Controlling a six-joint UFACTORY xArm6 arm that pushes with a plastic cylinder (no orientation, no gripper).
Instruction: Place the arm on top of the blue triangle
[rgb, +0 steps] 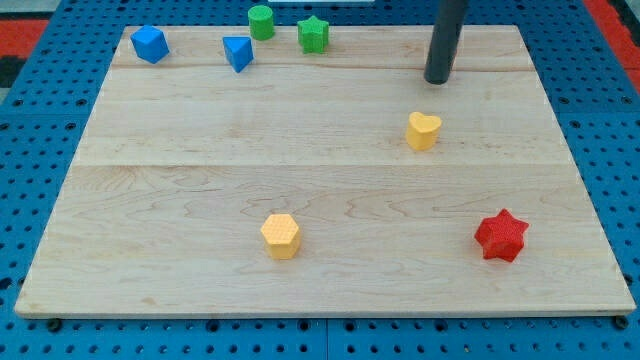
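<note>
The blue triangle (238, 52) sits near the view's top left on the wooden board (200, 150). A blue cube-like block (150, 44) lies to its left. My tip (437, 79) rests on the board near the view's top right, far to the right of the blue triangle. The rod rises out of the view's top. The tip touches no block; the yellow heart (423, 130) lies just below it.
A green cylinder (261, 22) and a green star (313, 34) stand at the view's top, right of the blue triangle. A yellow hexagon (281, 235) lies at bottom centre, a red star (501, 236) at bottom right. Blue pegboard surrounds the board.
</note>
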